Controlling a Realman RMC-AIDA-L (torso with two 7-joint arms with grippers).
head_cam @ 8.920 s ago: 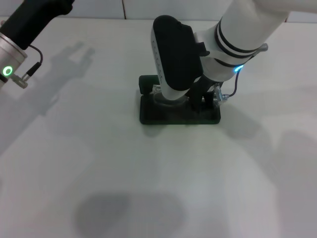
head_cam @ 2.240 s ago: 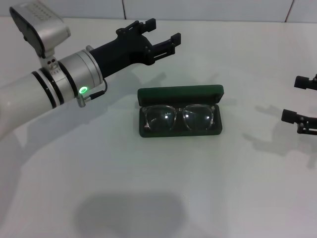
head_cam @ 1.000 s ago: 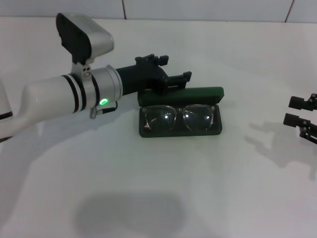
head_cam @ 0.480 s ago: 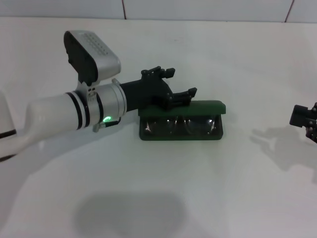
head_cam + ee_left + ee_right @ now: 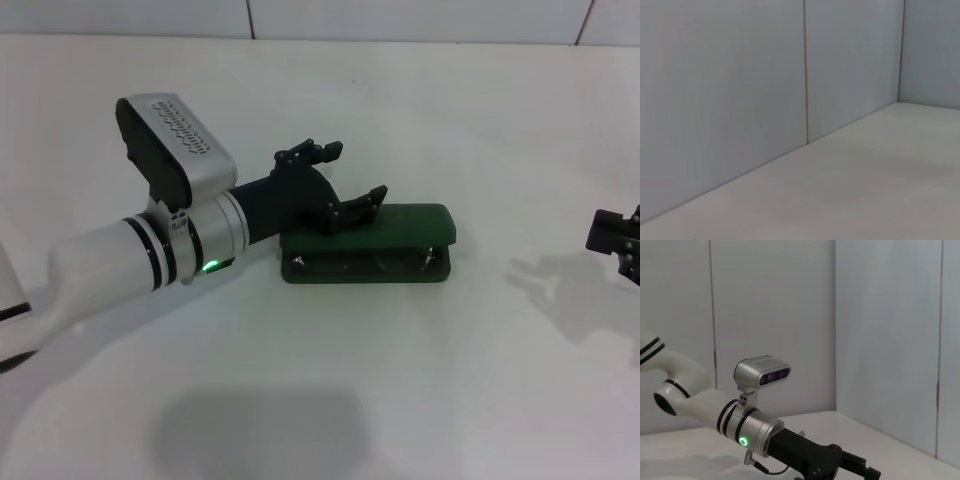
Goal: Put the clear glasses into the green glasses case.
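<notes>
**Lid nearly shut over the glasses**

Since half a second ago the lid has dropped lower. Head view: the left end effector (image 5: 345,190), fingers spread, rests on the case (image 5: 366,243) lid's left rear; the case's long axis runs left-right on the counter (image 5: 320,400). Glasses (image 5: 360,261) barely show through the slit. The right end effector (image 5: 615,238) sits cropped, well apart; its opening is unclear.

Left wrist view: only wall and bare counter.

Right wrist view: the left arm, fingers spread.

one green glasses case (image 5: 368,243) sits on one white table (image 5: 420,380), its lid nearly down. one pair of clear glasses (image 5: 360,262) shows through the gap. two robot tools are in sight: the left tool (image 5: 340,185) by the case, the right tool (image 5: 618,238) at the head view's right edge.
</notes>
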